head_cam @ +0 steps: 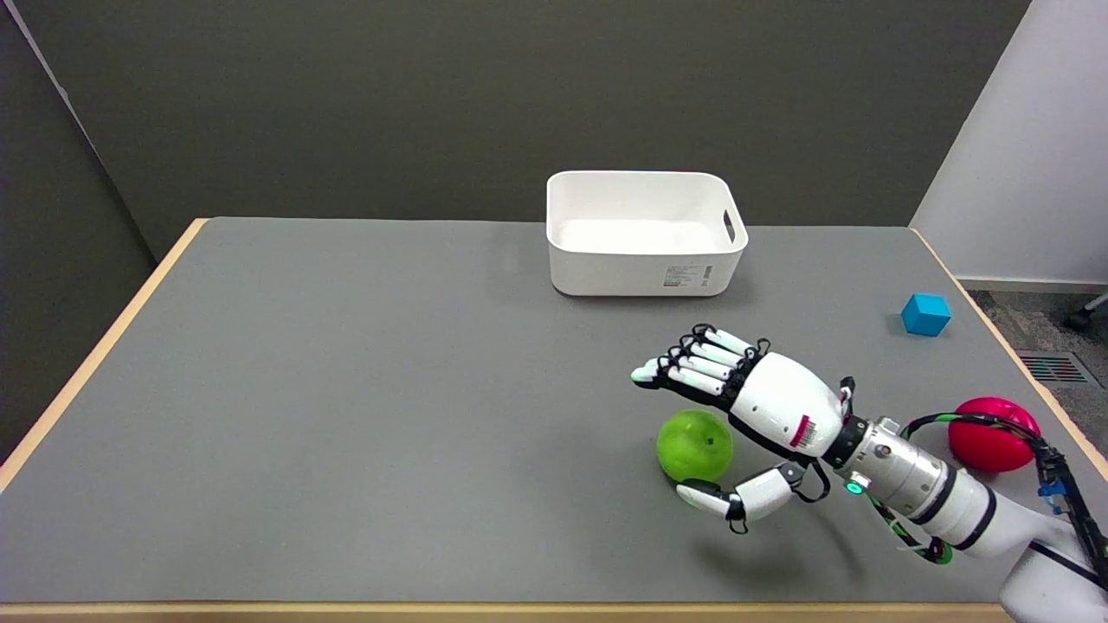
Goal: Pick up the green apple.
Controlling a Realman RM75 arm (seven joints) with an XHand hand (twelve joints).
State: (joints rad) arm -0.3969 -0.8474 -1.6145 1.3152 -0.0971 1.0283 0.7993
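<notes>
A grey table point(363, 415) with pale wooden edging stood before a dark olive wall, a white panel at the right. The round green apple point(693, 445) lay on the tabletop between the spread fingers and thumb of the right hand point(762, 415), which held nothing. A white rectangular plastic bin point(645, 260) bore a small label, its print unreadable. A blue cube point(925, 314) and a red ball point(992, 433) sat near the right edge.
</notes>
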